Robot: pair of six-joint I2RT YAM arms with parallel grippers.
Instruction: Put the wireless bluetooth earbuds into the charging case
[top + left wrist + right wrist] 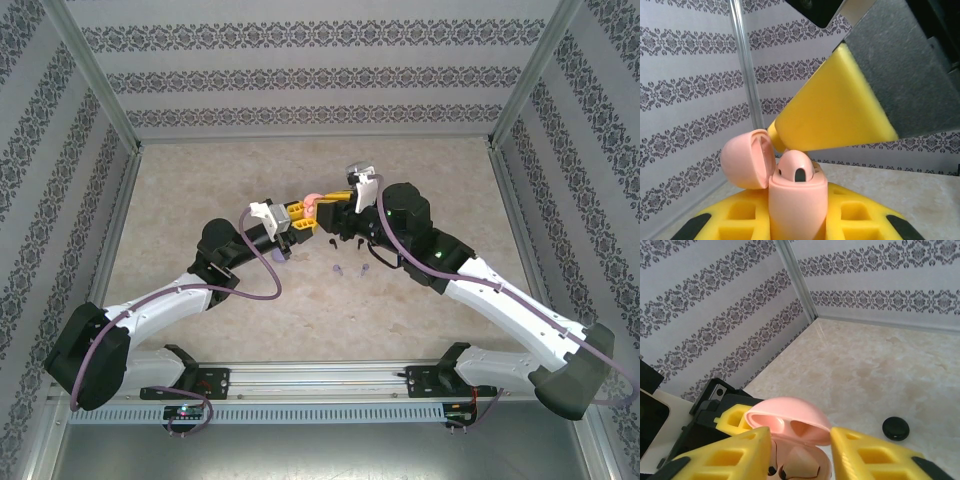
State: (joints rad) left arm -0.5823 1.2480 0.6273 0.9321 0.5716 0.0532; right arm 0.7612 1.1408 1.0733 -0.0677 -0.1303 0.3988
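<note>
- Yellow fingers (855, 220) of the left gripper (297, 222) sit lowest and closest in the left wrist view, clamped narrow on the body of the pink charging case (797, 202), which stands upright between them.
- Its lid (747, 160) is flipped open and leans toward 9 o'clock of the body.
- One pinkish earbud (795, 167) sits in the case mouth, its rounded head showing above the rim.
- From 1 o'clock, a yellow finger (835, 110) of the right gripper (335, 203) slants down over the case, its tip just behind the lid.
- In the right wrist view, that gripper's two fingers (725, 457) stand partly spread, with the open case visible through the gap between them.
- On the table (200, 190), seen from above, the case hangs toward 12 o'clock from centre, where both grippers meet.
- Black earbuds (335, 241) lie loose at centre, and lilac earbuds (338, 270) lie just at their 6 o'clock.
- A black round case (895, 428) rests on the table at 4 o'clock of the pink one in the right wrist view.
</note>
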